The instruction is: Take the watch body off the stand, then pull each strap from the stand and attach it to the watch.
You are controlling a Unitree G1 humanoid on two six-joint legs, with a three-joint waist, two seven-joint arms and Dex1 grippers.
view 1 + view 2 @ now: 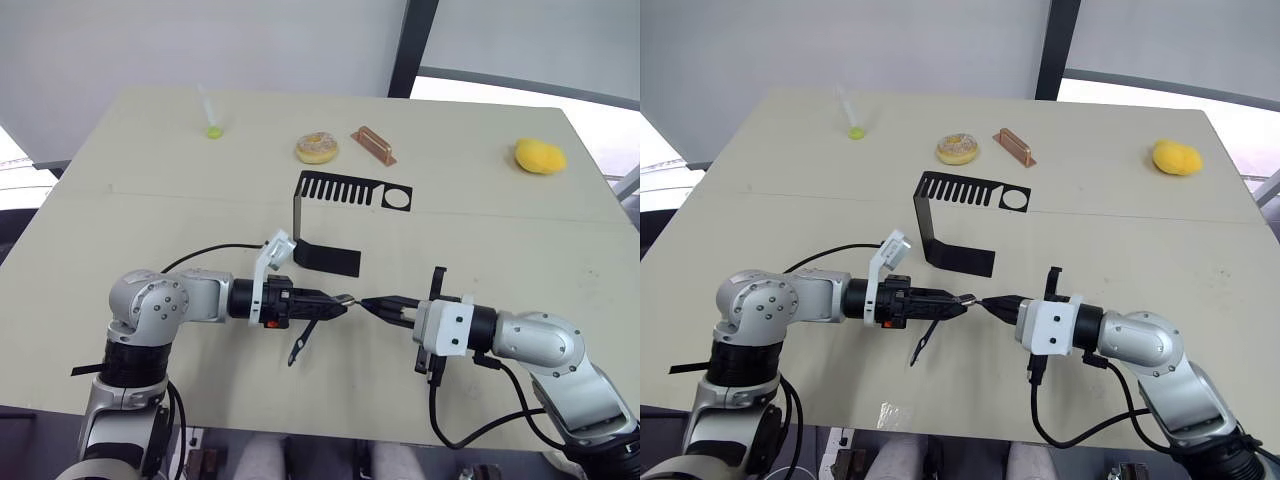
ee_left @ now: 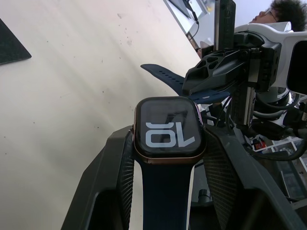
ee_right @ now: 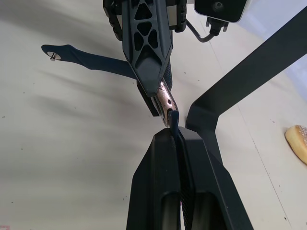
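Note:
My left gripper [image 1: 335,301] is shut on the watch body [image 2: 168,128], a dark rounded-square case with white digits, held above the table in front of the stand [image 1: 330,215]. One navy strap [image 2: 164,191] is fixed to the case and hangs down towards the table [image 1: 300,345]. My right gripper [image 1: 377,303] faces it, shut on the second navy strap [image 3: 175,120], whose end touches the case's copper-coloured edge [image 3: 165,103]. The black C-shaped stand sits behind both grippers with its slotted top plate bare.
Along the far side of the table [image 1: 120,230] lie a thin tube with a green end [image 1: 210,118], a doughnut [image 1: 317,148], a copper-coloured bar [image 1: 374,145] and a yellow sponge [image 1: 540,156]. The table's front edge runs just below the arms.

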